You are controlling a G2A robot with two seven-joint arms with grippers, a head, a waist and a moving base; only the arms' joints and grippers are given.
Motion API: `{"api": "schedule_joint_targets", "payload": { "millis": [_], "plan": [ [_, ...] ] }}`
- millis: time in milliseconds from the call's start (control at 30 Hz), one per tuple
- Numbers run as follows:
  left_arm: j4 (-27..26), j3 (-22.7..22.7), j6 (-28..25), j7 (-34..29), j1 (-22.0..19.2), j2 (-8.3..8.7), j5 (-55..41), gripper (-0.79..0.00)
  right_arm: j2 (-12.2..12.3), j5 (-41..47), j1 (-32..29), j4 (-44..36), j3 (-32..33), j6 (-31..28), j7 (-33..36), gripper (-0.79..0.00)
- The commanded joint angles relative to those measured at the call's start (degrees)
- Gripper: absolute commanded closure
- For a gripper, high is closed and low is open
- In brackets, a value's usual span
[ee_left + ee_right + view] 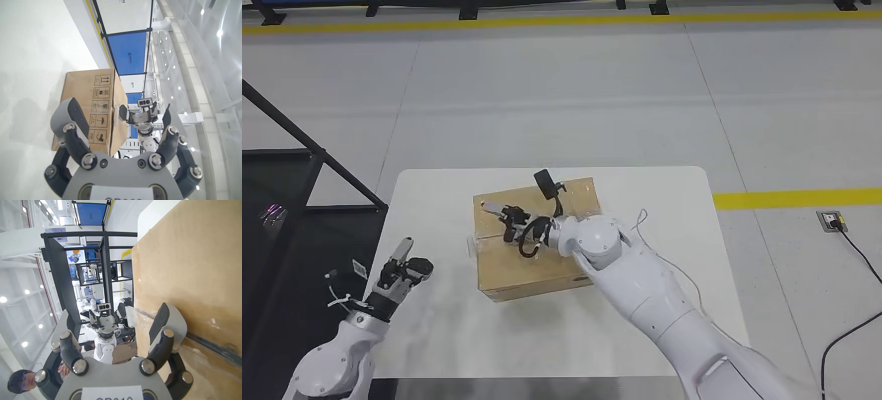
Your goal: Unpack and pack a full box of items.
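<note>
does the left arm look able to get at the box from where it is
Probably yes. The left gripper, jaws open, faces the box with nothing between them on the table. The right gripper is at the box's top near that end, so the side looks freer.

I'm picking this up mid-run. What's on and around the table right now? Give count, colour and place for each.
cardboard box: one, brown, middle of the table, flaps shut
tape: one strip, clear, along the box's top seam
table: one, white, under the box
frame: one, black, on the floor beside the table, on the left arm's side
floor socket: one, grey, with a black cable, on the right arm's side
left gripper: one, grey and black, open, over the table's left edge, apart from the box
right gripper: one, grey and black, open, over the box top at the taped seam
</note>
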Motion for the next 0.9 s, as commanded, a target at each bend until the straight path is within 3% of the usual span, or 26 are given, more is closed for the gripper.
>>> {"api": "schedule_joint_targets", "payload": {
  "millis": [0,467,867],
  "plan": [
    [0.7,-1.0,-0.6,0.3,0.9,0.04,-0.5,-0.785,-1.1,0.5,0.4,1.1,-0.8,-0.8,-0.4,-0.785],
    [5.1,-4.6,-0.9,-1.9,1.5,0.27,-4.8,-0.785,-8.3,3.2,1.9,8.3,-4.6,-6.2,-1.9,-0.785],
    [6.8,-5.6,-1.0,-3.8,1.1,0.39,-6.3,-0.785,-12.0,-0.5,3.6,13.2,-6.1,-9.0,-4.4,-0.785]
  ]
}}
